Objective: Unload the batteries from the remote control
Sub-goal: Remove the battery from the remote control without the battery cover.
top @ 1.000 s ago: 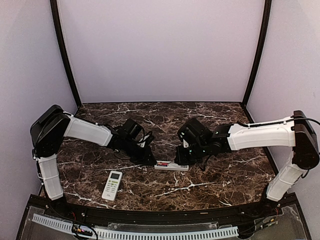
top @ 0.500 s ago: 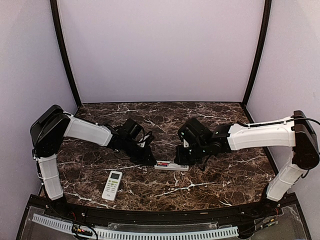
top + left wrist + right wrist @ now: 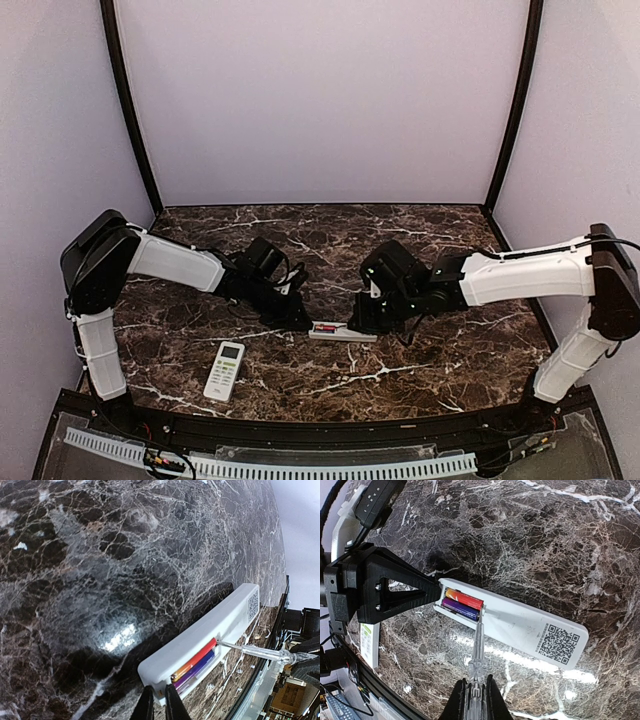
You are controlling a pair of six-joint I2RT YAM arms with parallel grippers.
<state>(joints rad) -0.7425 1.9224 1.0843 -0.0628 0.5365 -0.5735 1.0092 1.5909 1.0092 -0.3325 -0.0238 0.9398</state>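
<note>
Top external: looks down on a dark, white-veined marble table point(image 3: 450, 350), boxed by lilac walls point(image 3: 320, 100) and black posts point(image 3: 125, 110). Shows remote point(image 3: 343, 332) face down mid-table, batteries point(image 3: 464, 600) red and purple, side by side in its open left end. Finds left gripper point(image 3: 159, 702) pinched nearly closed, touching that end; right gripper point(image 3: 474, 690) clamped on a clear tool point(image 3: 477, 640), tip at the cells. Shows second remote point(image 3: 225, 369) face up, near left.

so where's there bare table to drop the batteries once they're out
Widest bare stretch: the table beyond both arms, up to the back wall. Next, the near-right patch between the open remote and the right arm's base. Crowded: the centre, where the left pincer and the right pincer with its clear tool meet at the batteries; second remote sits near-left.
</note>
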